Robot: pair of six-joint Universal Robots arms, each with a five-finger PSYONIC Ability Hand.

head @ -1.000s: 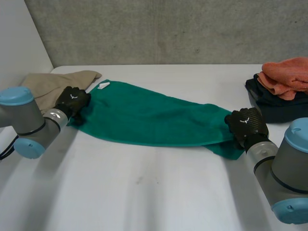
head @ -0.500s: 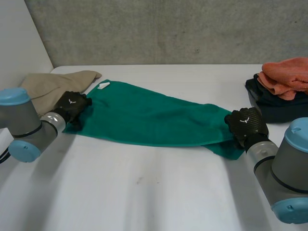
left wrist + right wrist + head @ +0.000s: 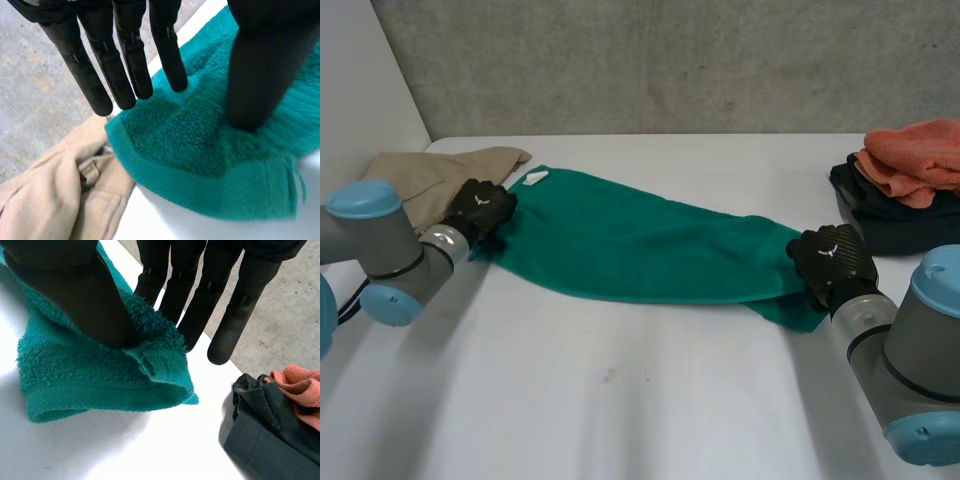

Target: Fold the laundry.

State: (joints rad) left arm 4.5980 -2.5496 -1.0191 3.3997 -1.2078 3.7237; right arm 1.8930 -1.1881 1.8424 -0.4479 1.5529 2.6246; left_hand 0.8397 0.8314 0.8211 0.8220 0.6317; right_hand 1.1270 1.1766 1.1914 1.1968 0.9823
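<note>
A green towel (image 3: pixel 640 245) lies stretched in a long band across the table, with a white tag (image 3: pixel 535 178) at its far left corner. My left hand (image 3: pixel 480 208) is at the towel's left end. In the left wrist view its thumb (image 3: pixel 260 65) presses down on the green towel (image 3: pixel 200 150) near the hemmed corner, while its straight fingers (image 3: pixel 125 55) hover past the edge, so it is open. My right hand (image 3: pixel 832 258) is at the right end. There its thumb (image 3: pixel 85 295) and fingers (image 3: pixel 200 295) pinch a bunched fold of the towel (image 3: pixel 90 375).
A beige garment (image 3: pixel 420 172) lies crumpled at the far left, touching the towel's corner (image 3: pixel 55 195). At the right edge an orange cloth (image 3: pixel 915 155) sits on a dark folded garment (image 3: pixel 895 225), close to my right hand (image 3: pixel 270 435). A grey wall backs the table.
My left hand shifted only slightly at the towel's left end, its fingers closing a little. The right hand has held still.
</note>
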